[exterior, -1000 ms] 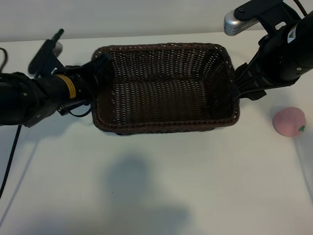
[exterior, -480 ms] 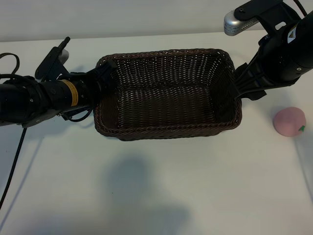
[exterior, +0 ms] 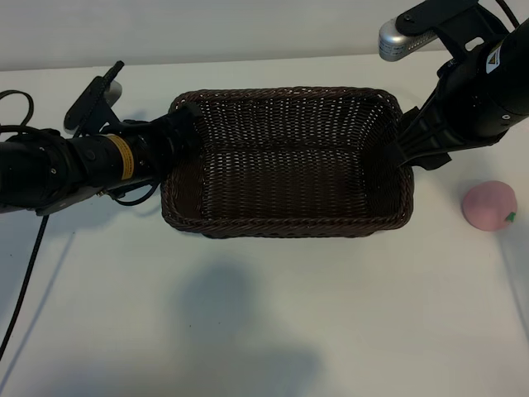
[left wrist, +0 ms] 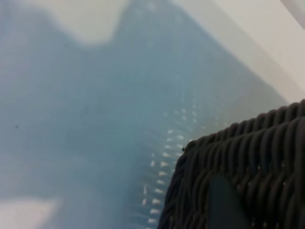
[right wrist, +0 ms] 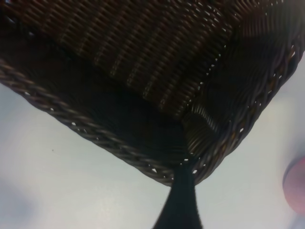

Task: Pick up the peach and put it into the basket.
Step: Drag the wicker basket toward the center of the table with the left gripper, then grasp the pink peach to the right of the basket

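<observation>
The dark brown wicker basket (exterior: 281, 225) sits mid-table between my two arms. My left gripper (exterior: 178, 136) is at the basket's left end wall, close against the weave (left wrist: 248, 157). My right gripper (exterior: 402, 153) stands open at the basket's right end, with one dark finger (right wrist: 183, 191) touching the braided rim (right wrist: 95, 131) at a corner. The pale-pink peach (exterior: 488, 205) lies on the table to the right of the basket, apart from both grippers. A sliver of the peach (right wrist: 296, 186) shows in the right wrist view. Nothing lies inside the basket.
The white table (exterior: 264, 331) stretches in front of the basket. Black cables (exterior: 25, 265) trail along the left side near my left arm. The back wall runs just behind the basket.
The basket has shifted a little to the right and toward the front, and my left arm moved with it. The right arm and the peach have stayed put.
</observation>
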{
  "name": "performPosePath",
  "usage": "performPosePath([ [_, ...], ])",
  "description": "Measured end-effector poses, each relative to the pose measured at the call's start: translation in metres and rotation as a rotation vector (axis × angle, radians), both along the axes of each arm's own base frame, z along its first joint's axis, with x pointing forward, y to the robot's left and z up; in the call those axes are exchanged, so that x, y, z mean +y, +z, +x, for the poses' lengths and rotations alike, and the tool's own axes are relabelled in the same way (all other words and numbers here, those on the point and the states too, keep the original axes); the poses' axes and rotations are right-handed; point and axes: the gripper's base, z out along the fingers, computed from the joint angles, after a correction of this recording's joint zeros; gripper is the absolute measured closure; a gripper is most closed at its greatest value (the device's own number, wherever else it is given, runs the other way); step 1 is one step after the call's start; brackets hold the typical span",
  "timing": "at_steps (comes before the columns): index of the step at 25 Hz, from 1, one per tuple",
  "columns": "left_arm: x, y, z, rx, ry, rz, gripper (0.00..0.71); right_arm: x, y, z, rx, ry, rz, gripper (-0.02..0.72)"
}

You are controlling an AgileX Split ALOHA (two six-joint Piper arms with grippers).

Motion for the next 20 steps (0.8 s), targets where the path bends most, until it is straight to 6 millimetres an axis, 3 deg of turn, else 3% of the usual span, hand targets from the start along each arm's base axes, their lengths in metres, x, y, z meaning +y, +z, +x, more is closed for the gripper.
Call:
performPosePath([
  [3,0.000,0.007,-0.001,-0.031,-0.017,0.013,0.150,0.000,0.000,0.000,0.001,0.000,-0.001,0.108],
  [6,0.004,0.021,-0.002,-0.076,-0.024,0.052,0.058,0.000,0.000,0.000,0.002,0.000,-0.002,0.108],
  [13,0.017,0.070,-0.014,-0.219,-0.029,0.186,0.063,0.000,0.000,0.000,0.001,0.001,-0.003,0.108],
  [20,0.041,0.121,-0.038,-0.355,-0.025,0.437,0.102,0.000,0.000,0.000,0.001,0.001,-0.003,0.108],
])
